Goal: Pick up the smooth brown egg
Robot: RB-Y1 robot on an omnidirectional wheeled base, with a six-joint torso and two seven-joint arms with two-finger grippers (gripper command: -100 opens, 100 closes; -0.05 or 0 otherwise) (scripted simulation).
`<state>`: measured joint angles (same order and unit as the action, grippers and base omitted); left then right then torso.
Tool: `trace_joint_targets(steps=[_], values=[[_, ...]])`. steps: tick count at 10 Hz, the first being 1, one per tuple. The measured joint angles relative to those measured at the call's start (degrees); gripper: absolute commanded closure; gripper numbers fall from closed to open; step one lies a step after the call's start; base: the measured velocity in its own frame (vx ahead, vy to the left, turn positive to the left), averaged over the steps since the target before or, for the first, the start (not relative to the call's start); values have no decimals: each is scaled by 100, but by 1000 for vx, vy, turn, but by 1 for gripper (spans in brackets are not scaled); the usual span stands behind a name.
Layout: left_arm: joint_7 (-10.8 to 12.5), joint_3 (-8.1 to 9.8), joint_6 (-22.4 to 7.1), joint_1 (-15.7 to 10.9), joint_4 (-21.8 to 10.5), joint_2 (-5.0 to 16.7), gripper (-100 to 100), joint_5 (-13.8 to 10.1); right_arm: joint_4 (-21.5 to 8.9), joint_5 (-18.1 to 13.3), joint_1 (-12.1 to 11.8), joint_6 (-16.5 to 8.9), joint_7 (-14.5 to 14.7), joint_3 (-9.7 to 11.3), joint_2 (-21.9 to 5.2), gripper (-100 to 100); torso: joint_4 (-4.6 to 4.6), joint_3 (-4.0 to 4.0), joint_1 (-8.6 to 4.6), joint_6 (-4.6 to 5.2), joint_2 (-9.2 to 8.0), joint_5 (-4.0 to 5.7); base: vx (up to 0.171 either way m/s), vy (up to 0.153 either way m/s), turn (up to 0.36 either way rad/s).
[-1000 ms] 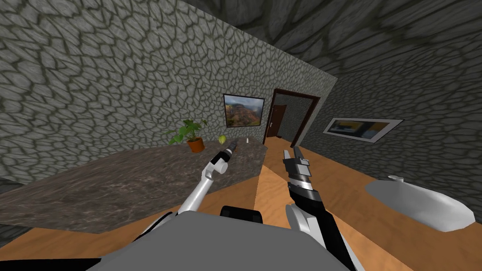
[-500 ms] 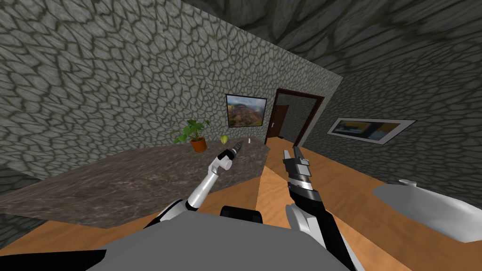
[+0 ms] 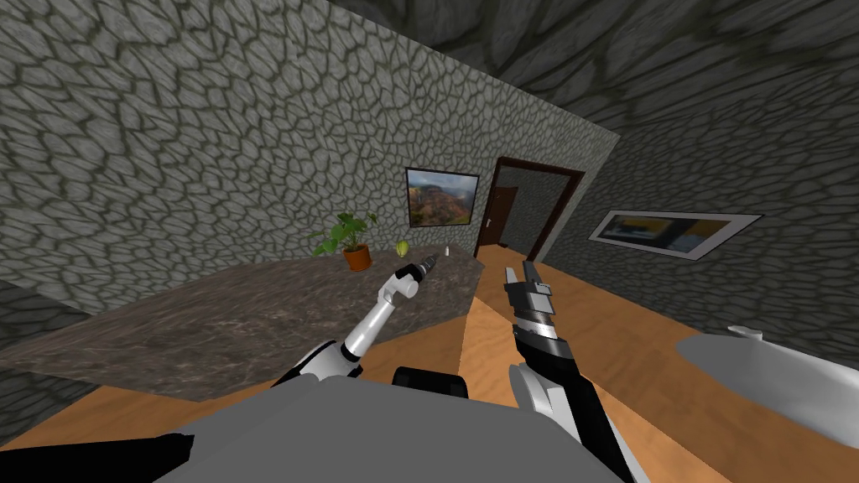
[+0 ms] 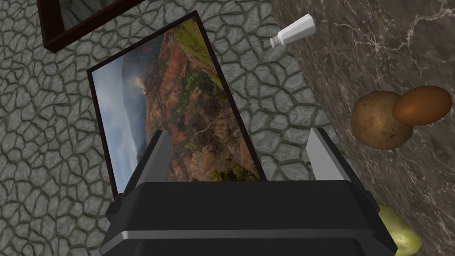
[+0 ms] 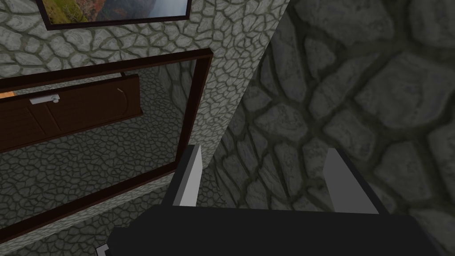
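One brown egg (image 4: 422, 105) beside one potato (image 4: 380, 122) — left gripper (image 4: 240, 132) fingers apart.

The slim white left forearm (image 3: 369, 323) has dark joints, the black right forearm (image 3: 570, 394) a grey-banded wrist; each ends in a dark box (image 4: 249, 213) bearing two light grey fingers (image 4: 153, 155).

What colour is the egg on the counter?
The egg is reddish brown; it shows best in the left wrist view.

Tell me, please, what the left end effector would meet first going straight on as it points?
Probably the framed picture on the stone wall, though depth is unclear; the egg lies off that line.
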<state>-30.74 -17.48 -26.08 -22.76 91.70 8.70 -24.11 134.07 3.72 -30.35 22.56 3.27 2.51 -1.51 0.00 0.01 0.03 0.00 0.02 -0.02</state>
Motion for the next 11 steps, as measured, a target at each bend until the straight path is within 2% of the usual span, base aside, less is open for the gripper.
trace_joint_targets(steps=[2, 5, 11], values=[[-104, -110, -280, -253, -304, -99, -100, -54, 0, 0, 0, 0, 0, 0, 0, 0, -1, 3, 3, 0, 4, -1, 20, 41, 26], [-264, -278, -662, -701, -842, -97, -100, -319, 0, 0, 0, 0, 0, 0, 0, 0, -1, 4, 5, 0, 8, -1, 26, 36, 27], [-542, -576, -1430, -1366, -1707, -162, -100, -690, 0, 0, 0, 0, 0, 0, 0, 0, -3, 8, 7, -1, 13, -2, 37, 39, 25]])
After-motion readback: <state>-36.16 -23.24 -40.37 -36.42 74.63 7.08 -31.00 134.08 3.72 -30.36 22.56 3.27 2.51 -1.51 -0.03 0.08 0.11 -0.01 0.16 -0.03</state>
